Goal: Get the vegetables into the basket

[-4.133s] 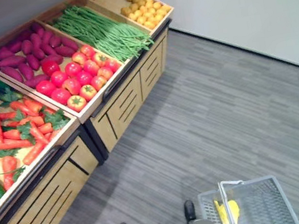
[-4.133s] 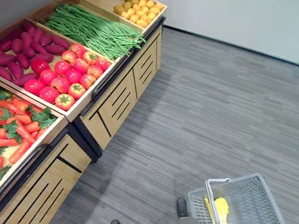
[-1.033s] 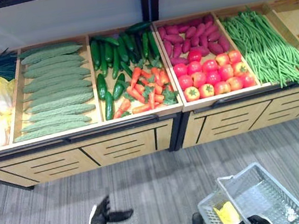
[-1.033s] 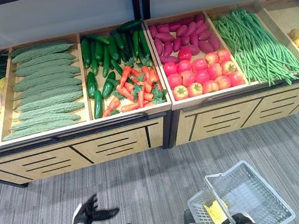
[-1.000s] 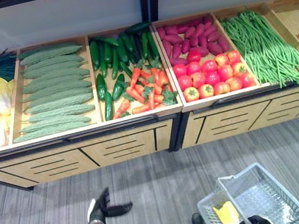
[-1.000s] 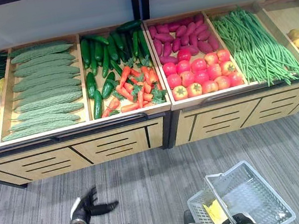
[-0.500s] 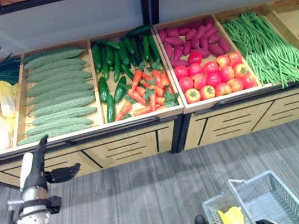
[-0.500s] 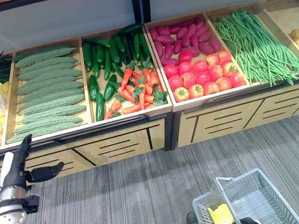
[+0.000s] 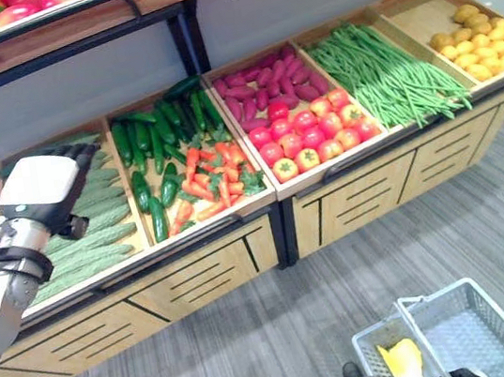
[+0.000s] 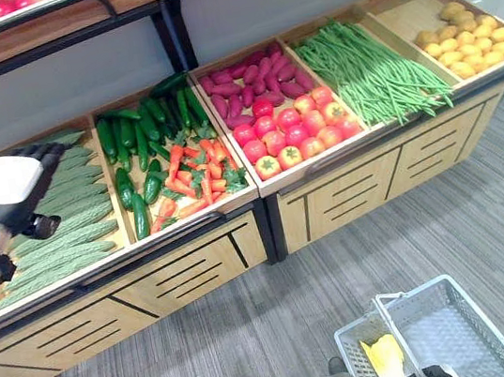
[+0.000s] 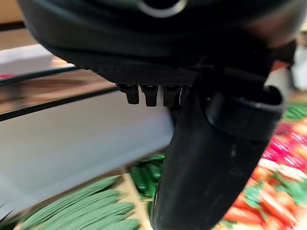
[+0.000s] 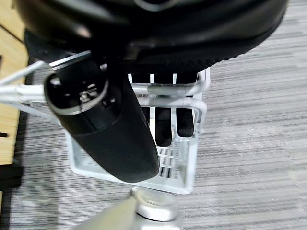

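My right robot hand [image 12: 163,124] grips the handle of the basket [image 9: 481,325], which holds just one yellow item [image 9: 403,358]. My left robot hand [image 9: 57,184], fingers loose and empty, hovers over the cucumbers [image 9: 90,246]; picking remains.

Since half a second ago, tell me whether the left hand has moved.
Yes. The left hand has gone up from in front of the drawer fronts to hang over the bin of pale green bumpy gourds.
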You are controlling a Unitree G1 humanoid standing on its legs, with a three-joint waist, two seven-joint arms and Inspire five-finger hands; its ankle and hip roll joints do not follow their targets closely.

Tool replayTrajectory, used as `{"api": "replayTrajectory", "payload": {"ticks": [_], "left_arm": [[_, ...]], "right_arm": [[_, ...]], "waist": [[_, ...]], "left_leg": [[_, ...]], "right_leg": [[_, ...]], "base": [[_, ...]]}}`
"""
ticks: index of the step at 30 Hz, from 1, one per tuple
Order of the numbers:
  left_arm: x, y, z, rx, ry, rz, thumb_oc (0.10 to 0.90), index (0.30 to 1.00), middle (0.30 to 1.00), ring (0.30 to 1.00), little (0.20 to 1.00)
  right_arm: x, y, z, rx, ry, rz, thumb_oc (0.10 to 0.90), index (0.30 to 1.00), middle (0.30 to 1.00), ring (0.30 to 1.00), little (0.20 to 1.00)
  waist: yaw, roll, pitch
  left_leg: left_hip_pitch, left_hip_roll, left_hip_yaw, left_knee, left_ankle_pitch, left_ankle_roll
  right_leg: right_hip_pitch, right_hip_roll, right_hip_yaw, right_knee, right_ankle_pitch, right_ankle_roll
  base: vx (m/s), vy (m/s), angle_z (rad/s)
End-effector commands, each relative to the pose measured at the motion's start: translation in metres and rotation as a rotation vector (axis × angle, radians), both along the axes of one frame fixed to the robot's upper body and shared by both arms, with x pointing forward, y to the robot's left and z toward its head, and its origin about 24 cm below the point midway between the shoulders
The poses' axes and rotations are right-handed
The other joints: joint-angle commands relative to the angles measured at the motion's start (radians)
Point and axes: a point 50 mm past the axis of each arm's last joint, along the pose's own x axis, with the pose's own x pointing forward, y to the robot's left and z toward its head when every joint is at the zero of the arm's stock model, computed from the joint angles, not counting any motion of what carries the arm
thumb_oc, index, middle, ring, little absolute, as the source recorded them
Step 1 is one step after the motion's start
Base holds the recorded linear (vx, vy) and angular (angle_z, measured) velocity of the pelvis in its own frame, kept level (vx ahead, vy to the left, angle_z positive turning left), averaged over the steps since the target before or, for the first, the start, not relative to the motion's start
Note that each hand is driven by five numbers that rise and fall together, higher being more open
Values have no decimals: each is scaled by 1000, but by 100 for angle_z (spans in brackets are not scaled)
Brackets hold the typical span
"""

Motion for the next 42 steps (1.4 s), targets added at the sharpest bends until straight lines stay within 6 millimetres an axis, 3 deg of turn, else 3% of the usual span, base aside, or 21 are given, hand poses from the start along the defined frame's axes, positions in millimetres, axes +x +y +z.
{"api": "replayTrajectory", "payload": {"ticks": [1,5,11,21,28,36,42], "left_arm": [[16,19,77,169,-230,94,900,1000,1000,1000,1000],[35,27,67,240,-155,180,900,1000,1000,1000,1000],[43,39,62,249,-112,277,900,1000,1000,1000,1000],[42,61,102,306,-178,431,900,1000,1000,1000,1000],[43,55,126,252,-316,402,900,1000,1000,1000,1000],[45,51,130,198,-360,403,900,1000,1000,1000,1000],[50,52,119,136,-323,444,900,1000,1000,1000,1000]], "right_arm": [[10,1,1,-9,-21,72,400,300,300,300,300],[20,-1,4,-21,-46,79,400,300,300,300,300],[26,-6,7,-40,-64,54,400,300,300,300,300],[36,-14,12,-63,-67,58,400,300,300,300,300],[54,-4,13,-36,-125,95,400,300,300,300,300],[75,0,17,-29,-184,110,400,300,300,300,300],[88,-2,22,-34,-222,90,400,300,300,300,300]], "waist": [[-24,0,17],[-47,20,21],[-63,43,24],[-71,59,42],[-62,80,64],[-65,108,84],[-70,132,116]], "left_leg": [[60,-25,15,8,-53,-25],[21,-26,40,8,-42,-28],[-23,-24,66,8,-33,-33],[-104,-4,97,8,-10,-49],[-147,2,105,8,2,-60],[-176,-2,114,8,-2,-61],[-204,-7,134,8,-1,-64]], "right_leg": [[-53,-22,12,12,22,67],[-115,-22,36,15,41,71],[-178,-18,66,15,53,71],[-275,1,95,13,71,69],[-330,9,109,14,74,65],[-373,13,125,16,74,65],[-422,17,146,18,83,63]], "base": [[-21,11,-25],[-35,14,-23],[14,1,-21],[14,-24,-9],[22,-14,-12],[11,-4,-5],[-2,-1,-13]]}}
